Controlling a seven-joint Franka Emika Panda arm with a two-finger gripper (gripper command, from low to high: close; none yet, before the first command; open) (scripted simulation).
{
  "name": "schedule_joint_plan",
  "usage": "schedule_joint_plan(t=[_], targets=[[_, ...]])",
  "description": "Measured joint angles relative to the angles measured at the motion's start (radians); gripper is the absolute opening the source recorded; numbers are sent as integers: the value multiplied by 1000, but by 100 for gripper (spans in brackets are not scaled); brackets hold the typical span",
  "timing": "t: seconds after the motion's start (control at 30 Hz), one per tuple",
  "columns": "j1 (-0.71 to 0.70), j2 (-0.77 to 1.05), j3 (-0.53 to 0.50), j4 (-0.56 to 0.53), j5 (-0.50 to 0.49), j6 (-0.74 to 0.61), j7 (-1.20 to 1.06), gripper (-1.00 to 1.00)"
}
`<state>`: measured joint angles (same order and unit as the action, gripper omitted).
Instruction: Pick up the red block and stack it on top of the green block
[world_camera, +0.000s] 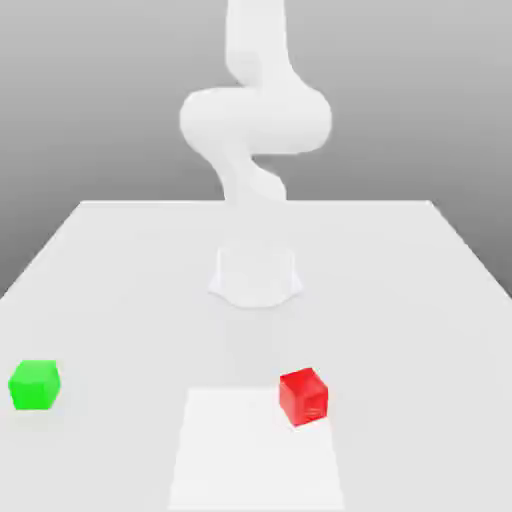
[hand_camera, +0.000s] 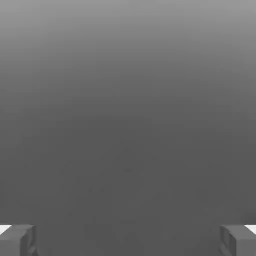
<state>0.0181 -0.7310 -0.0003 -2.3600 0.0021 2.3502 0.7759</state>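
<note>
Small bright red plain cube (world_camera: 303, 396) resting on white table (world_camera: 120, 270), toward exterior view's right; matching bright green cube (world_camera: 35, 384) well apart at left, nothing stacked. Two-finger gripper (hand_camera: 128, 240) spread wide, holding nothing. Judged at start: approach, grasp, lift, stacking all outstanding.

White table (world_camera: 120, 260) carried red block (world_camera: 304, 396) nr front centre, green block (world_camera: 35, 385) well apart at ext view's left.
</note>
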Motion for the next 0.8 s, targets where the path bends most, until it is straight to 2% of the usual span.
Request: schedule_joint_plan(t=[0.57,0.8], targets=[[130,620,27,-486,7,435,-199,0],[147,898,16,-486,-22,664,-192,0]])
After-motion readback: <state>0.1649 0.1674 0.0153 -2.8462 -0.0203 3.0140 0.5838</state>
